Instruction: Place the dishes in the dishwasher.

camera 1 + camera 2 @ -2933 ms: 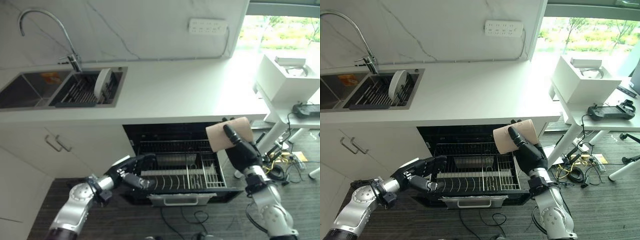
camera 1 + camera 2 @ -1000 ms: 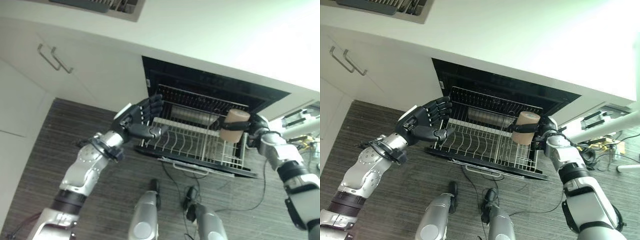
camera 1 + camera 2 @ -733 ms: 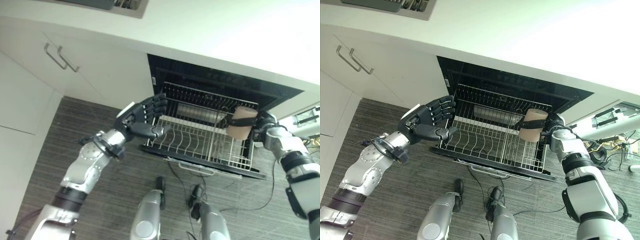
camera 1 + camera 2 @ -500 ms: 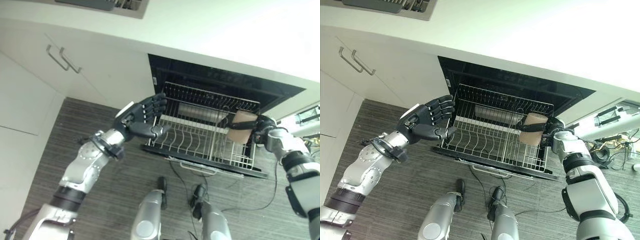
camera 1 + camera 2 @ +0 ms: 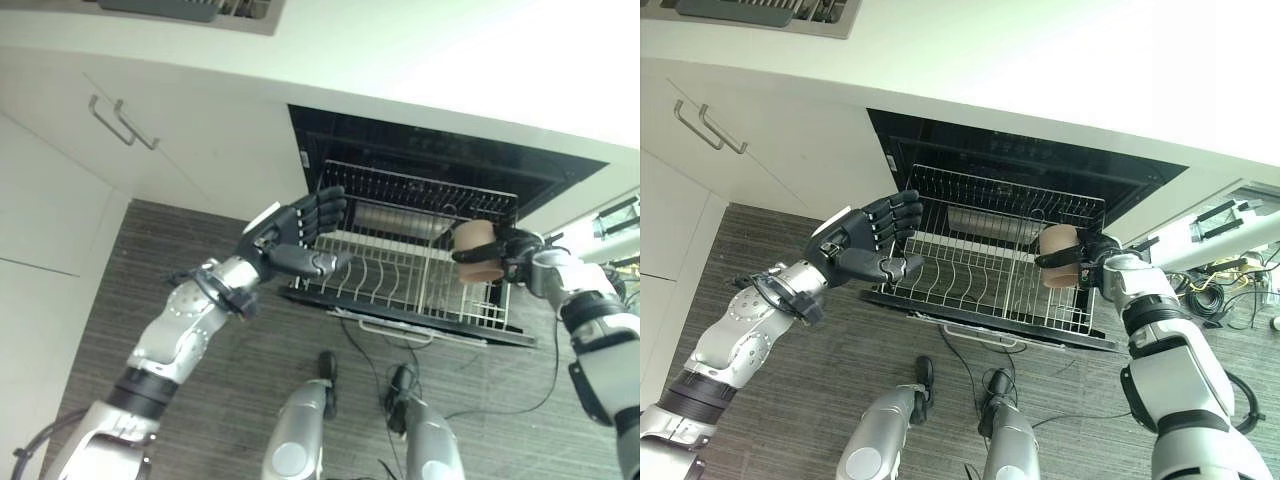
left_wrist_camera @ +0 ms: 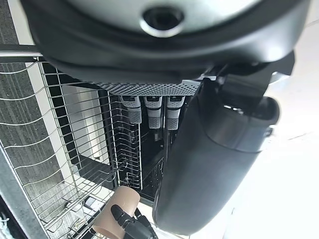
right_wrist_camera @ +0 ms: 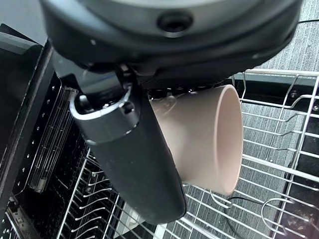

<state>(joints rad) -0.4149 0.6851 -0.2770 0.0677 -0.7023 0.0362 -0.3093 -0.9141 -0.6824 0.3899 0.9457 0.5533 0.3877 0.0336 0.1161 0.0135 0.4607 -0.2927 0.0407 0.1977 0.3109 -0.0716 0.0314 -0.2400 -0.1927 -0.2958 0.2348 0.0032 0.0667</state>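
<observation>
— Cup (image 5: 1060, 255) time? Where is it?

— The right hand (image 5: 1092, 262) has it. Its fingers are opening round the cup, and the cup lies on its side over the right end of the rack (image 5: 970, 278). I can't tell if it touches the wires yet.

— So which step is this?

— I think it is the putting-in step. The cup is at the rack and the hand is letting go.

— What comes next?

— My guess: finish opening the fingers and pull the hand out.

— And the left hand (image 5: 290, 238)?

— It hangs by the left end of the rack with its fingers straight and nothing in them. It looks close to the rack edge, maybe to keep it steady.

— What could get in the way?

— The wire prongs stick up, so the cup could catch or sit crooked. The countertop (image 5: 450, 60) hangs over the dark dishwasher (image 5: 1040, 175), so there is not much room above. A drawer handle (image 5: 120, 122) is off to the left, well away.
</observation>
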